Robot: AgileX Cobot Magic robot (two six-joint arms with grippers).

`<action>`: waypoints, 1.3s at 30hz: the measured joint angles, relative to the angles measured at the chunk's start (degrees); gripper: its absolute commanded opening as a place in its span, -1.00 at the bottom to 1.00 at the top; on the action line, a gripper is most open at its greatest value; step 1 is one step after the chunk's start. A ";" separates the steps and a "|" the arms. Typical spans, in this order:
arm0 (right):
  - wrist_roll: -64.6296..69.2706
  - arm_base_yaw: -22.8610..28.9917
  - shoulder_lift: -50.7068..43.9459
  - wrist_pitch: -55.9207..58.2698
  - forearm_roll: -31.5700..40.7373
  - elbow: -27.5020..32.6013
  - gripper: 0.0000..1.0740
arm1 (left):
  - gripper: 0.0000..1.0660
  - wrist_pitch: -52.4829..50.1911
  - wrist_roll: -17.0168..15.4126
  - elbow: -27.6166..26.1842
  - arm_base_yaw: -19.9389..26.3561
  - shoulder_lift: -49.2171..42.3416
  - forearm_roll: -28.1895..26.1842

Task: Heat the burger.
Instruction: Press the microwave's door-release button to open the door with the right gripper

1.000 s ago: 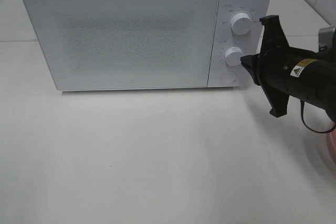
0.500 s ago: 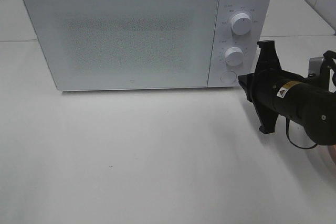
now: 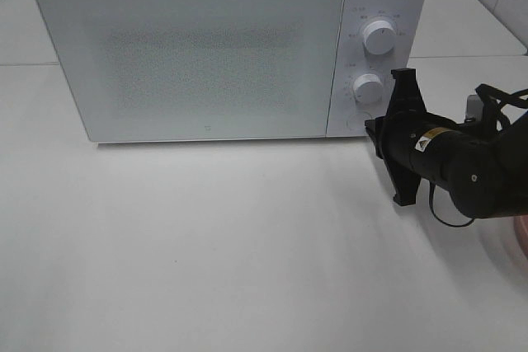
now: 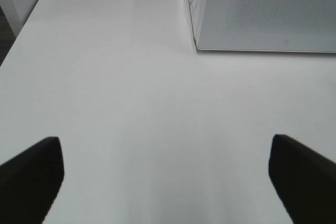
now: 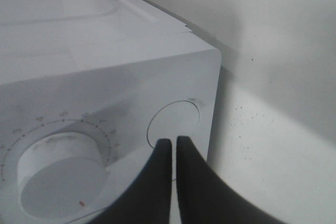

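The microwave door is closed; whether the burger is inside cannot be told. The right tool, pinched narrow, aims at the round door button. The left tool gapes wide.

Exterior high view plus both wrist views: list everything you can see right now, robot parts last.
microwave: one, white, back of the table, door closed
dials: two, white, stacked on the microwave's right-hand panel
round button: one, white, below the lower dial
table: one, white, under everything
pink rim: one, pink, at the right edge of the exterior view; probably a plate, only a sliver shows
burger: none in view
left pincer: one, black, open over bare table in front of the microwave, seen only in its wrist view
right pincer: one, black, shut, tips pointing at the round button; contact cannot be told
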 measured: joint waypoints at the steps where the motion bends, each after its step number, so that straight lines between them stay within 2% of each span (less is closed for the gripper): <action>1: 0.00 0.00 0.80 0.00 0.11 -0.74 -1.00 | 0.83 0.00 0.00 0.00 0.00 0.00 0.00; 16: 0.00 0.00 7.45 0.00 2.01 -7.22 -1.00 | 0.83 0.00 0.00 0.00 0.00 0.00 0.00; 39: -7.45 0.86 7.16 -4.70 4.41 -6.65 -1.00 | 0.83 0.00 0.00 0.00 0.00 0.00 0.00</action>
